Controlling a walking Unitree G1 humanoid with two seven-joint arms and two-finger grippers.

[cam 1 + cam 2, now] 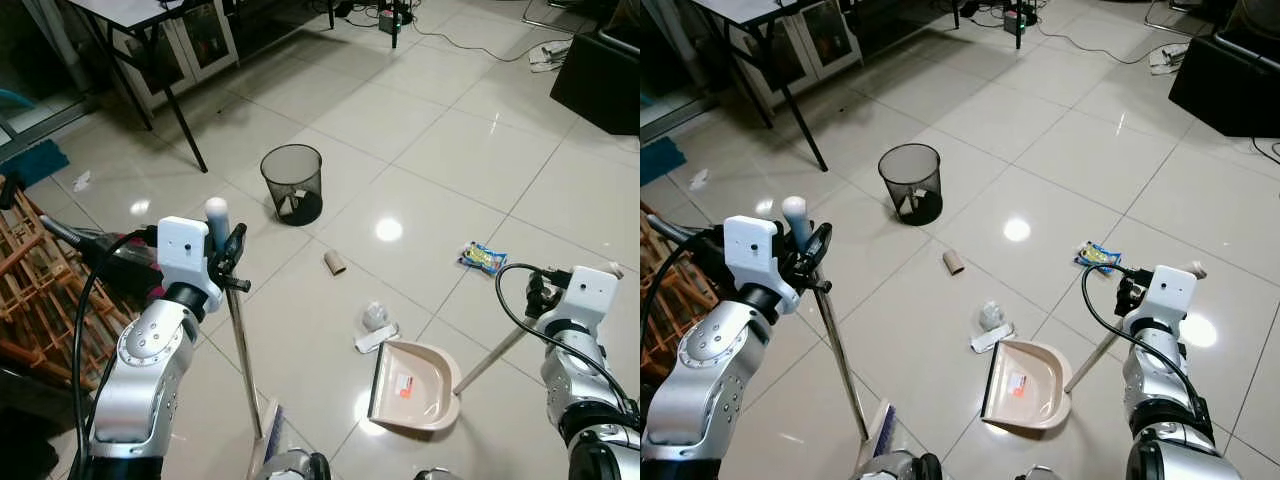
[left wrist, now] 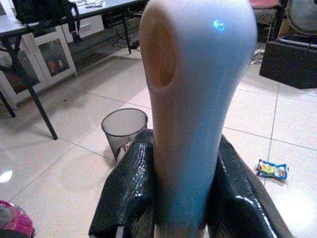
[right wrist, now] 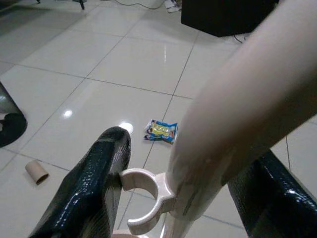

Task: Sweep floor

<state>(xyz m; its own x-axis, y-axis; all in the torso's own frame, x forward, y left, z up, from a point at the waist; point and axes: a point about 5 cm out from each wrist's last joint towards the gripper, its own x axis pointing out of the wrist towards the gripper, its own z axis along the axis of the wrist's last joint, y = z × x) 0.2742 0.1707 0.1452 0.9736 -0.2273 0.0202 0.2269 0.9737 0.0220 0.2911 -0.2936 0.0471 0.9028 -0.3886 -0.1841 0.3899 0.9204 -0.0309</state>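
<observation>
My left gripper (image 1: 226,256) is shut on the broom handle (image 2: 198,99), just below its white rounded top. The thin pole runs down to the broom head (image 1: 268,440) near my feet. To the right, my right gripper (image 1: 538,296) is shut on the beige dustpan's long handle (image 3: 237,114). The dustpan (image 1: 410,385) lies flat on the tiles with its mouth toward the litter. Just beyond its lip are a crumpled wrapper (image 1: 375,316) and a white scrap (image 1: 374,339). Farther off lie a cardboard roll (image 1: 334,263) and a blue-yellow snack packet (image 1: 483,258).
A black mesh bin (image 1: 293,184) stands on the tiles beyond the roll. A wooden rack (image 1: 40,290) is close on my left, with table legs (image 1: 185,120) behind it. A black box (image 1: 600,75) and cables (image 1: 470,45) lie at the far right.
</observation>
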